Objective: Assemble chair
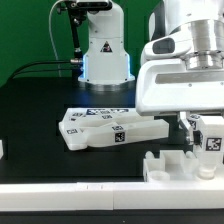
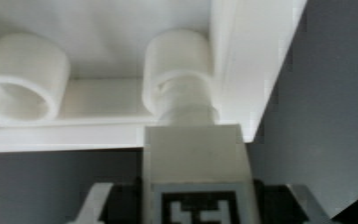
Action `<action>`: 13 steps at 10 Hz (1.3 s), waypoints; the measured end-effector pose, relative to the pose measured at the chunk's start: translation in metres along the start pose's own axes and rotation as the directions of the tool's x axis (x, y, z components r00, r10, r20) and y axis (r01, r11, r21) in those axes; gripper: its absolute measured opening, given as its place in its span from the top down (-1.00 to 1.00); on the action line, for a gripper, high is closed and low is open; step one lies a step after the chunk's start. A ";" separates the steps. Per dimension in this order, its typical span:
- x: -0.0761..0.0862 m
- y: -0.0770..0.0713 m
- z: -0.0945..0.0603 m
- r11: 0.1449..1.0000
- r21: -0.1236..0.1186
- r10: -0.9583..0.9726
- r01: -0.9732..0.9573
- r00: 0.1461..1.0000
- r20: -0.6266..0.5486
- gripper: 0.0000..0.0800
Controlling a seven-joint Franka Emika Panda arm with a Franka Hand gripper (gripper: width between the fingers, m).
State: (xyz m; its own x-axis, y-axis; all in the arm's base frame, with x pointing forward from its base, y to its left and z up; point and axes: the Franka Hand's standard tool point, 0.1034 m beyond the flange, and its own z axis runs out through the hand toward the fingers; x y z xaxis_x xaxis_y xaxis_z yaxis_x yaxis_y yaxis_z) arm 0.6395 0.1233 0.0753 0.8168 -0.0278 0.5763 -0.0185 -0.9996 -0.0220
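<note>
My gripper [image 1: 206, 138] hangs at the exterior view's right, shut on a white chair bar with a square tag [image 1: 212, 144]. In the wrist view the gripper [image 2: 197, 208] clamps this tagged bar [image 2: 197, 160] from both sides, with a dark finger [image 2: 108, 200] on each flank. The bar's far end meets a round white post [image 2: 179, 65] on a white chair panel [image 2: 105, 120]. A second round post [image 2: 25, 85] stands beside it. That panel piece [image 1: 178, 166] sits just below the gripper near the table's front edge.
A low cluster of white tagged pieces [image 1: 105, 128] lies mid-table on the black surface. The robot base [image 1: 103, 50] stands behind it. A small white item [image 1: 2, 149] shows at the left edge. A white rail [image 1: 80, 190] runs along the front.
</note>
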 end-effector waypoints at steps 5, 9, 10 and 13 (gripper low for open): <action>-0.001 0.008 0.003 1.000 -0.010 -0.025 0.025 0.999 -0.019 0.29; -0.009 0.009 0.010 0.999 -0.015 -0.041 0.041 0.999 -0.006 0.29; -0.011 0.009 0.012 0.999 -0.016 -0.042 0.042 0.999 -0.003 0.29; -0.011 0.009 0.012 0.999 -0.016 -0.045 0.045 0.999 -0.013 0.29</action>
State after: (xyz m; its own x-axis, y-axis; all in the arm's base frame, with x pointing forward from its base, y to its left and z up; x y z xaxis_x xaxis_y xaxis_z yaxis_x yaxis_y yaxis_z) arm 0.6374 0.1147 0.0589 0.8094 0.0172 0.5870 0.0089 -0.9998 0.0169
